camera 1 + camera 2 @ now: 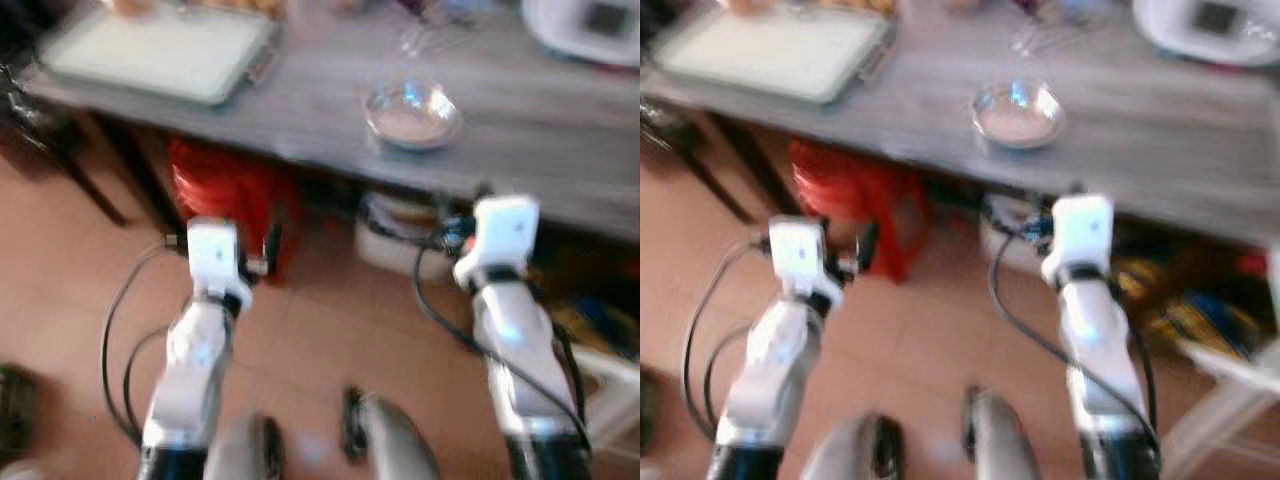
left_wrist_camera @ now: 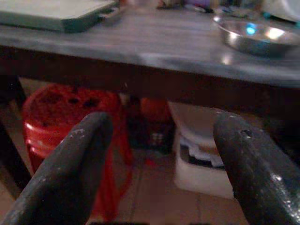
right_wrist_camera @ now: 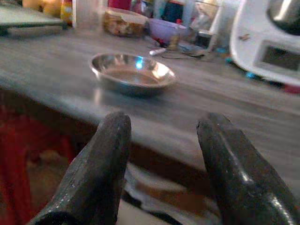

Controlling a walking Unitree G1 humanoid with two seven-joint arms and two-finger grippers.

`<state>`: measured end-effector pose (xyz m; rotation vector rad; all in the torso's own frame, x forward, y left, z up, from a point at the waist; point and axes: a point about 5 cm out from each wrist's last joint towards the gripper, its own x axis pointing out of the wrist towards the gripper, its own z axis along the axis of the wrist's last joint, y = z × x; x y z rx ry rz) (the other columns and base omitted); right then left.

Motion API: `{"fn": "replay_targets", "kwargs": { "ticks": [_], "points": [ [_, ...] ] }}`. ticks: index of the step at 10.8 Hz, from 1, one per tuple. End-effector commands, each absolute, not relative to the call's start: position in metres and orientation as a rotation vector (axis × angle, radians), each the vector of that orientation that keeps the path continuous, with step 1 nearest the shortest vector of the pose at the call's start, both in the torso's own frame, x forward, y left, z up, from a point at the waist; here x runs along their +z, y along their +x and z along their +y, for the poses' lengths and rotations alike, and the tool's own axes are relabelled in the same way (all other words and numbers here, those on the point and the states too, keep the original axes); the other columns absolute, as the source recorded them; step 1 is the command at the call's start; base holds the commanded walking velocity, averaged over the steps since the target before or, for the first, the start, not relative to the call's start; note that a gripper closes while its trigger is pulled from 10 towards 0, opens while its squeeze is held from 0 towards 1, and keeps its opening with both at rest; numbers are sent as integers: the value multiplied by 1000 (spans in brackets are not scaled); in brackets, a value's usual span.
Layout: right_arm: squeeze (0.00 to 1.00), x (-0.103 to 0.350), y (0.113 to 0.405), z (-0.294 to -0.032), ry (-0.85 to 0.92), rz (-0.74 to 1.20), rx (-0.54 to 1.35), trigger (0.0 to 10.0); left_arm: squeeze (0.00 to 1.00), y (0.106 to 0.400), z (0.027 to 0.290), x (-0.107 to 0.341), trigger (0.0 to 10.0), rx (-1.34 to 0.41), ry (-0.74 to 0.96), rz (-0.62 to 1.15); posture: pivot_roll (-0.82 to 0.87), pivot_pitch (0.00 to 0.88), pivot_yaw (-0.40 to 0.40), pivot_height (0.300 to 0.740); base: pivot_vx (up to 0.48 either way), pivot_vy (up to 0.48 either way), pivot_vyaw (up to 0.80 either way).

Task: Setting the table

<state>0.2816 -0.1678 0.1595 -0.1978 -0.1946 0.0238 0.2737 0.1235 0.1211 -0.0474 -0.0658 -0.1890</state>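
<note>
Bowl on the surface, setting barely begun

Bowl (image 1: 412, 114), a shallow metal one, is seen standing alone on the grey surface (image 1: 540, 120), toward its near edge and just ahead of the right arm; no plates or cutlery can be made out laid beside it, so the setting is judged to be at an early stage, with nearly all of it left. A pale tray (image 1: 160, 52) lies at the far left and a white appliance (image 1: 585, 25) at the far right. The left hand (image 2: 164, 159) is held with fingers spread wide and empty, low before the surface edge, facing a red stool (image 1: 225, 195) beneath. The right hand (image 3: 161, 159) is likewise spread wide and empty, aimed at the bowl but well short of it.
</note>
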Motion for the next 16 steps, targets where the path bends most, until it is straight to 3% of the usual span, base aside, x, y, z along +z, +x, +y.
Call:
{"fn": "replay_targets", "kwargs": {
  "ticks": [1, 6, 8, 14, 16],
  "points": [
    [0, 160, 282, -163, -235, -195, 40, 10000, 0, 272, 127, 119, 10000, -181, -40, -56, -51, 177, 6, 740, -307, 0, 0],
    [0, 148, 287, -171, -241, -97, -51, 10000, 0, 274, 126, 117, 10000, -192, -46, -49, -56, 172, 7, 740, -275, 0, 0],
    [0, 155, 288, -167, -225, -147, -19, 10000, 0, 272, 125, 115, 10000, -198, -40, -40, -48, 180, 9, 740, 0, 0, 0],
    [0, 170, 294, -170, -225, -199, -23, 10000, 0, 269, 126, 117, 10000, -228, -63, -62, -45, 182, 6, 740, 0, 0, -800],
    [0, 176, 297, -166, -241, -228, -2, 10000, 0, 269, 126, 120, 10000, -244, -84, -77, -48, 180, 3, 740, 366, 0, -800]
  ]
}}
